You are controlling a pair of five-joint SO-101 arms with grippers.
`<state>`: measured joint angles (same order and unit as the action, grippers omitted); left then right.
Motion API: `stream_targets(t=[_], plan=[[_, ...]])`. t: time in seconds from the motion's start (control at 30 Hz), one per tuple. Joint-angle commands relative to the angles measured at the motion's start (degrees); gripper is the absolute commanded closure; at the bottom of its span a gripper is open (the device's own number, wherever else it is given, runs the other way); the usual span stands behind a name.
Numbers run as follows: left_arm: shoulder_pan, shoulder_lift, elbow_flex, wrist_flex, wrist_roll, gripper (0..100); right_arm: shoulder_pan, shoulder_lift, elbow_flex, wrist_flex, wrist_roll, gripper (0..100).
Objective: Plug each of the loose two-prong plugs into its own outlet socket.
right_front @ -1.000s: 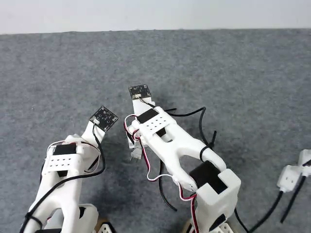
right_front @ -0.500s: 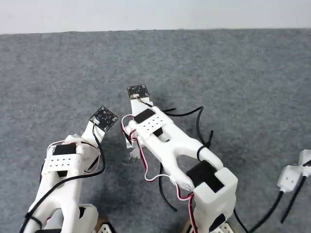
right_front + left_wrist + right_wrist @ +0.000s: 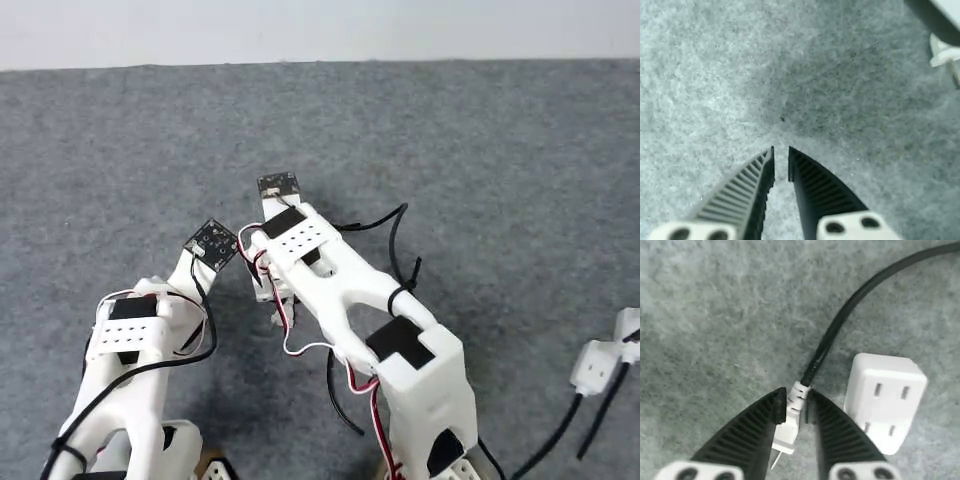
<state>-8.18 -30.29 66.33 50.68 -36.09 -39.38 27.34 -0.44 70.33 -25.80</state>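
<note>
My right gripper [image 3: 796,392] is part open around a white two-prong plug [image 3: 788,426], whose prongs point along the grey mat. The plug's black cable [image 3: 850,305] runs away from the jaws. A white outlet block [image 3: 885,400] with slotted sockets lies right beside the plug, a small gap apart. In the high view the plug [image 3: 278,318] peeks out under the right arm [image 3: 330,280] near the table's middle. My left gripper [image 3: 781,150] hovers over bare mat, its fingers together and holding nothing.
Two more white plug or socket pieces [image 3: 598,367] with black cables lie at the far right edge of the mat. The left arm [image 3: 130,340] stands close beside the right arm. A white part [image 3: 942,50] shows at the edge of the left wrist view.
The right arm has come down a little, its gripper staying over nearly the same spot. The left arm has stayed still.
</note>
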Motion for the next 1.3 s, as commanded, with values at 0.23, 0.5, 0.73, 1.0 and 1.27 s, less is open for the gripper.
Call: stream_targets(t=[0.23, 0.5, 0.73, 1.0, 1.27], plan=[[-0.3, -1.5, -0.7, -0.7, -0.8, 95, -1.5, 0.2, -1.1, 1.2, -0.4, 95.6], [-0.3, -1.5, -0.7, -0.7, -0.8, 95, -0.9, -0.8, -1.0, 2.1, 4.7, 99.1], [-0.3, -1.0, -1.7, -0.7, 0.0, 95, -1.6, -17.0, 5.1, 3.3, 10.7, 99.1], [-0.3, 3.3, -4.8, -0.6, 4.4, 95, -0.6, -48.7, 25.4, -6.9, 15.3, 99.1], [-0.5, 29.9, -27.0, 12.9, 2.7, 96, 0.8, -58.9, 31.7, -9.5, 15.9, 99.1]])
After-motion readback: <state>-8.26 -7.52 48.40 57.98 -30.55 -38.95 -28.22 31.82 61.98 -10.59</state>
